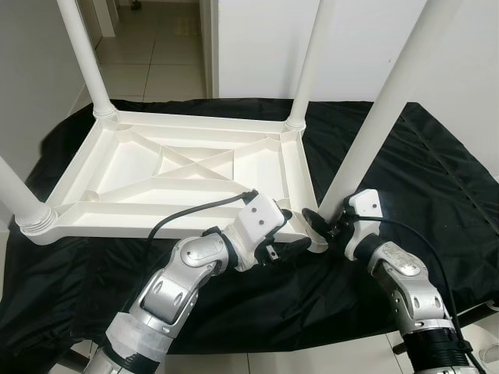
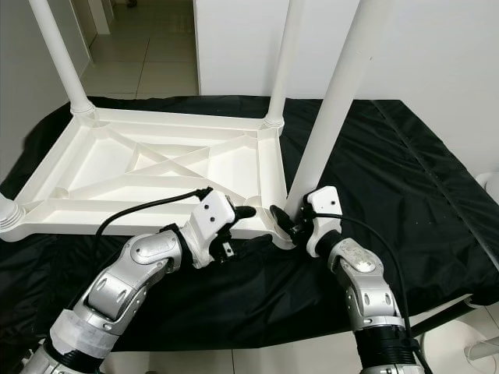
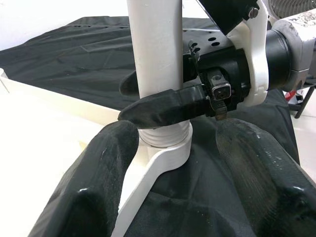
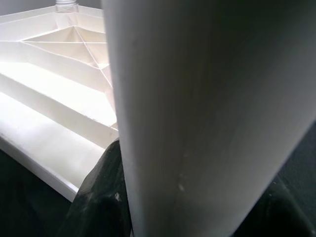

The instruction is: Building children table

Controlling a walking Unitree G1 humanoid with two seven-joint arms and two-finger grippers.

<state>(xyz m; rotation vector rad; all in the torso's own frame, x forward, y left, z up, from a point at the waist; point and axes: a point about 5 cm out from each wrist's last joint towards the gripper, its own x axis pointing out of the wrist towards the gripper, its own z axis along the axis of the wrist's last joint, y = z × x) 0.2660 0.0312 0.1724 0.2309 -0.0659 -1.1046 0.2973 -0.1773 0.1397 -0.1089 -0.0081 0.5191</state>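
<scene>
The upturned white plastic table [image 1: 179, 167], ribbed underneath, lies on black cloth [image 1: 437, 171]. The right gripper [image 1: 323, 226] clasps its smooth round leg [image 1: 374, 125]; the left gripper [image 1: 292, 234] hangs spread apart beside it.

- The upturned children's table [image 1: 179, 175] lies on the cloth [image 1: 421, 171], legs pointing up.
- The right hand [image 1: 327, 226] clasps the near right leg [image 1: 390, 109] at its base.
- The left hand [image 1: 292, 234] sits just left of it.

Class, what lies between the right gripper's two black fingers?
The white plastic table leg, clamped just above its socket by the right gripper, seen in the left wrist view.
</scene>
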